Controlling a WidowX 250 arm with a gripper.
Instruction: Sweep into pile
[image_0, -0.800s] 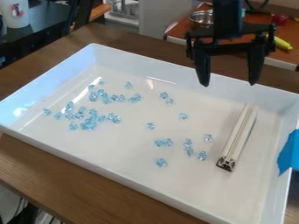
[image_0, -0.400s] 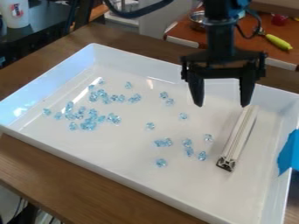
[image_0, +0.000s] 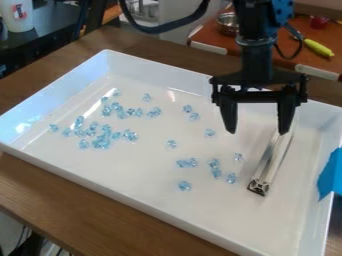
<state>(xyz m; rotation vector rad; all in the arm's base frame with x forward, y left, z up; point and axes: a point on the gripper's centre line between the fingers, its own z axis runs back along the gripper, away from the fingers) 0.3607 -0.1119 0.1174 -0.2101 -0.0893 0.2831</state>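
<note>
With fingers (image_0: 258, 133) parted, grasping nothing, above a white tray (image_0: 133, 170); clockwise from them, inside it, a slotted bar (image_0: 270, 161) at five o'clock, loose blue beads (image_0: 184, 186) around seven to eight, denser clusters (image_0: 101, 142) at nine; well beyond, a yellow item (image_0: 318, 48) at one.

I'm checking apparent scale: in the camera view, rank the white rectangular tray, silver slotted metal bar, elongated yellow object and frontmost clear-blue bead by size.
Largest to smallest, as they look:
1. White tray
2. Metal bar
3. Yellow object
4. Blue bead
</note>
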